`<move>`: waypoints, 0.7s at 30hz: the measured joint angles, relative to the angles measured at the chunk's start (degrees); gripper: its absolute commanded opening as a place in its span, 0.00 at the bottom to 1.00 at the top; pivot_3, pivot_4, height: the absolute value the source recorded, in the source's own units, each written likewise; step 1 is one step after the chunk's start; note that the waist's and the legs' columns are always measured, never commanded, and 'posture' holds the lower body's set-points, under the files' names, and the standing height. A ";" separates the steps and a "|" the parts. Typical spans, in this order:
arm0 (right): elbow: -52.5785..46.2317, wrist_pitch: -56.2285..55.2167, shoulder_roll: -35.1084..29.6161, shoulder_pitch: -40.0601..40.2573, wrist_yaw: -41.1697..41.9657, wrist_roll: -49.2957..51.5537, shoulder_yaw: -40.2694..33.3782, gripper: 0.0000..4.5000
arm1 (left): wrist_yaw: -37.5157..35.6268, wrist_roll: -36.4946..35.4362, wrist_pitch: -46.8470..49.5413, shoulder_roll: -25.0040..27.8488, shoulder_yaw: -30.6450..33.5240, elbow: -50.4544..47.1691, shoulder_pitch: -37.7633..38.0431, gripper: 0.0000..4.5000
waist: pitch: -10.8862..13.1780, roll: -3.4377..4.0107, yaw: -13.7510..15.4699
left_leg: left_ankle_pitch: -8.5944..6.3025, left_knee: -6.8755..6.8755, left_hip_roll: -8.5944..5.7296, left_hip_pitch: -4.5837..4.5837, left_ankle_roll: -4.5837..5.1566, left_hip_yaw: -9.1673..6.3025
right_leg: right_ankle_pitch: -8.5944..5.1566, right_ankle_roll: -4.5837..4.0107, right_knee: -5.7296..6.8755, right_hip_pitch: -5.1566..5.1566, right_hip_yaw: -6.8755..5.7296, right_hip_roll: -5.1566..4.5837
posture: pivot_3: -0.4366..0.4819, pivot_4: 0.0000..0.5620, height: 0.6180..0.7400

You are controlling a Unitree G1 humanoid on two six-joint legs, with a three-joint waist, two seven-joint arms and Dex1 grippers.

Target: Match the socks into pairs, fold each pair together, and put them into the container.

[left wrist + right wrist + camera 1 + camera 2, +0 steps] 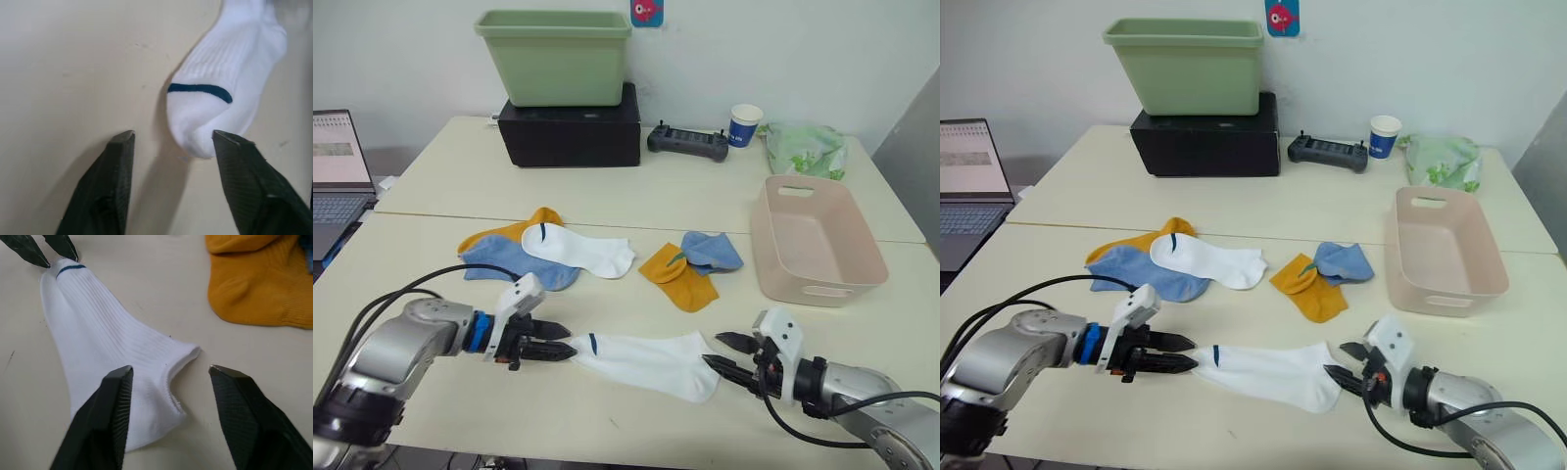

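The two head views look forward and down over the table [636, 206] from just behind the arms, taking in the same spread as far as the back wall. Each wrist view looks along its own fingers, close above the tabletop, and both share the near white sock [98, 347], seen from opposite ends.
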 measured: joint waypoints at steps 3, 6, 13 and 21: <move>-0.26 -1.43 -0.18 0.53 1.50 0.60 -3.15 1.00 | 6.34 -5.06 4.07 -4.29 8.89 -6.24 5.94 1.00 | 0.00 0.00 0.07 | 0.00 0.00 0.07 0.04 -0.01 0.02 | 0.00 0.00 0.02 0.07 -0.02 0.00 | 0.48 0.27 0.84; -0.79 -1.77 -0.29 1.48 2.02 0.59 -3.42 1.00 | 12.65 -7.22 6.74 -8.64 11.16 -11.12 9.76 1.00 | -0.01 -0.02 0.09 | 0.01 0.00 0.02 0.06 -0.02 0.02 | 0.00 0.00 0.02 0.08 -0.03 0.00 | 0.48 0.27 0.84; 3.15 -8.42 1.53 3.59 0.17 -9.11 3.00 1.00 | 23.32 -8.58 10.08 -16.02 8.01 -16.73 12.15 1.00 | -0.13 0.00 0.25 | 0.11 -0.01 -0.09 0.13 -0.21 0.03 | 0.00 0.00 -0.05 0.17 0.01 -0.04 | 0.48 0.27 0.84; 5.44 -13.00 2.46 4.18 0.51 -15.40 7.73 0.56 | 26.81 -8.73 11.74 -16.49 3.81 -17.22 10.80 0.53 | -0.22 0.14 0.36 | 0.12 -0.01 -0.28 0.15 -0.23 0.00 | 0.00 0.00 -0.06 0.17 0.09 -0.12 | 0.48 0.27 0.84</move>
